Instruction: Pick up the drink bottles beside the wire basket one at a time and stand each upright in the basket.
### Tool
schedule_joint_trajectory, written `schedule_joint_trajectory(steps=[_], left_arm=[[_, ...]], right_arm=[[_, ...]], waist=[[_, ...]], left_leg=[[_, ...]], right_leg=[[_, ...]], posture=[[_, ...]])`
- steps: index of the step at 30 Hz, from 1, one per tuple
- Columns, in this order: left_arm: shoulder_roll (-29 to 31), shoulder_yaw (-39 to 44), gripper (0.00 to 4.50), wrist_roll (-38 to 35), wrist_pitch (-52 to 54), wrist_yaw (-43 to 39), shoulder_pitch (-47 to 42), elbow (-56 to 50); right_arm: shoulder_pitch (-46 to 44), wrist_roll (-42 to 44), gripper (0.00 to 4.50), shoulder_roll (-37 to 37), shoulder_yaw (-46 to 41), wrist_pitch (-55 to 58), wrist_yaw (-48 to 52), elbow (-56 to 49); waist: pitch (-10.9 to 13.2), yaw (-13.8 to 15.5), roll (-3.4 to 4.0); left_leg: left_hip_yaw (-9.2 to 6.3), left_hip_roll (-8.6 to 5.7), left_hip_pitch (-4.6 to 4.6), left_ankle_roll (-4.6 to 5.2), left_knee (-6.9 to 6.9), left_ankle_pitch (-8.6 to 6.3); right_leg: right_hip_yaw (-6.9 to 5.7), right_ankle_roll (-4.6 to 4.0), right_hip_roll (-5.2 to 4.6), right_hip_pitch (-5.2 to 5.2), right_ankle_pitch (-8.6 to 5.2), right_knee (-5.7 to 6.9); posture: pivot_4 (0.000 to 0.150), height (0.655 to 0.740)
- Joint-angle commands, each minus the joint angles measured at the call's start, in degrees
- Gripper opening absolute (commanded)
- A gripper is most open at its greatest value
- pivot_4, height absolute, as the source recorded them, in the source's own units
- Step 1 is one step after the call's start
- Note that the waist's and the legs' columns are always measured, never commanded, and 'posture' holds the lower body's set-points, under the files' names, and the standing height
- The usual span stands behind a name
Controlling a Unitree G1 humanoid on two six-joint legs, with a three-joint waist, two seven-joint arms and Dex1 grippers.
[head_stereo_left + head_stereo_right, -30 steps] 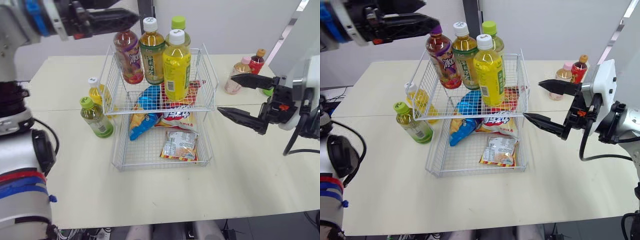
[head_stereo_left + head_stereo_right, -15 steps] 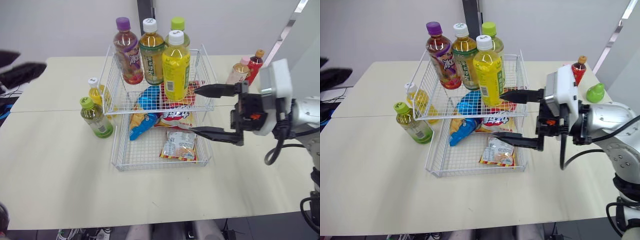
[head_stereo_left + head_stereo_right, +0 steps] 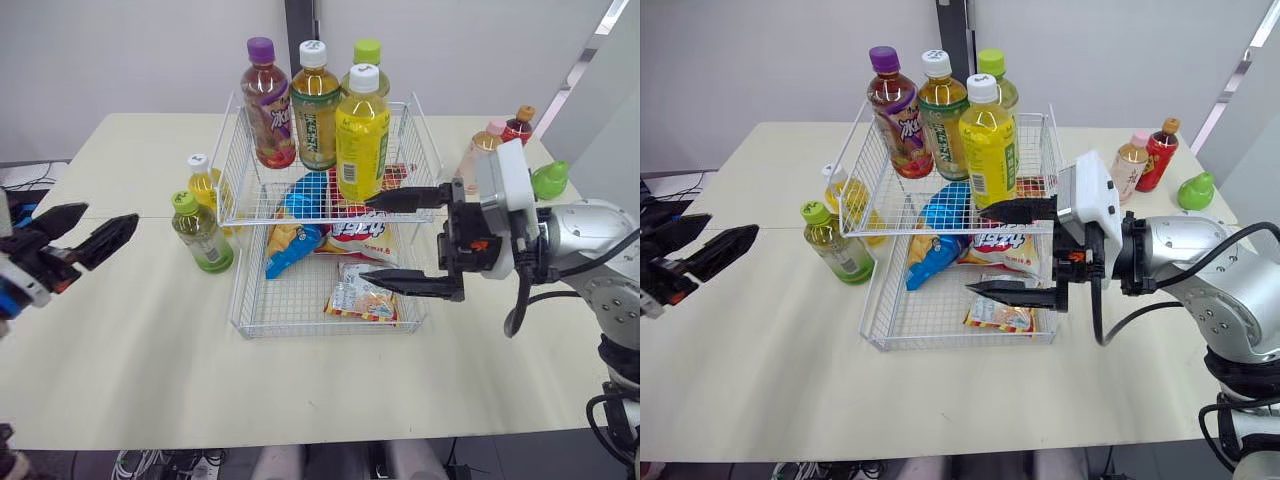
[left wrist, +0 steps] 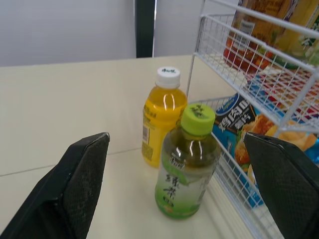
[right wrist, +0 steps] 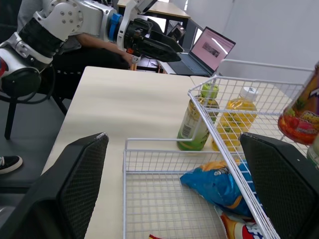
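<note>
Presently on the table: basket, bottles and two grippers

1. Table (image 3: 150, 350). Pale top, bearing everything listed below.

2. Wire basket (image 3: 300, 330). White, two tiers, standing at the middle of the table. The upper tier sits over the far half of the lower one.

3. Right gripper (image 3: 365, 240). Fingers spread wide and holding nothing. It points left across the near right part of the basket.

4. Left gripper (image 3: 110, 213). Fingers parted and holding nothing. It is over the left part of the table, pointing right, well apart from the bottles.

5. Bottles in the upper tier, four, all upright: purple-cap bottle (image 3: 268, 105) at far left, tea bottle (image 3: 315, 110) beside it, lime-cap bottle (image 3: 367, 55) at far right, yellow bottle (image 3: 362, 140) nearest.

6. Bottles left of the basket, two, upright on the table: green-cap bottle (image 3: 203, 235) just beside the lower tier, juice bottle (image 3: 203, 180) behind it.

7. Bottles at far right, two, upright on the table: pink-cap bottle (image 3: 480, 155) and red bottle (image 3: 517, 125), close together.

8. Snack bags in the lower tier: blue bag (image 3: 285, 250), red-and-white bag (image 3: 350, 232), small packet (image 3: 362, 297).

9. Green pear-shaped object (image 3: 549, 180), at the right edge.
</note>
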Motion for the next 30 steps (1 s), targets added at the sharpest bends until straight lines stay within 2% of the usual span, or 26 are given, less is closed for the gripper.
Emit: schedule_joint_trajectory(steps=[1,7,11,24,27,30], left_arm=[[-2.00,-4.95,4.46,0.09,-1.61,6.90,-1.25,-5.20],[-2.19,-14.99,4.46,5.45,-6.25,13.98,-4.15,-3.08],[-2.65,-18.36,4.46,7.28,-7.16,16.93,-5.48,-1.05],[-1.40,-25.21,4.46,9.67,-9.79,18.18,-10.21,6.12],[-1.78,-25.95,3.87,9.52,-9.34,18.22,-10.75,7.16],[-1.76,-26.61,2.93,9.77,-9.50,18.21,-11.04,8.12]], right_arm=[[0.13,-1.20,4.50,-0.92,-1.97,-2.49,2.30,-0.27],[1.56,-1.27,4.50,-0.80,-2.05,-2.49,2.32,-2.04],[2.63,-1.02,4.50,-0.90,-2.25,-2.27,2.00,-3.13],[4.89,-1.09,4.50,-1.14,-2.94,-2.17,1.41,-4.31],[4.57,-1.07,4.50,-1.08,-2.96,-1.92,1.06,-4.17],[4.13,-0.90,4.50,-1.00,-2.91,-1.51,0.54,-4.15]], waist=[[0.00,-0.15,0.00],[0.00,-0.39,0.00],[0.00,-0.32,0.00],[0.00,-0.33,0.00],[0.00,-0.32,0.00],[0.00,-0.32,0.00]], left_leg=[[0.04,0.00,0.00,0.00,0.00,0.00],[0.09,0.04,0.04,0.00,-0.04,0.00],[0.11,0.03,0.03,0.00,-0.04,0.00],[0.03,0.05,0.04,0.00,-0.04,0.00],[0.03,0.05,0.04,0.00,-0.04,0.00],[0.03,0.05,0.04,0.00,-0.04,0.00]], right_leg=[[-0.01,-0.01,0.01,0.00,0.01,0.01],[0.02,-0.02,0.15,-0.01,0.02,0.05],[0.06,-0.02,0.34,0.01,0.02,0.03],[0.02,-0.02,0.42,0.06,0.01,0.01],[0.03,-0.02,0.43,0.06,0.01,0.01],[0.03,-0.02,0.43,0.06,0.01,0.01]], posture=[[0.150,0.7400],[0.150,0.7400],[0.150,0.7400],[0.150,0.7400],[0.150,0.7400],[0.150,0.7400]])
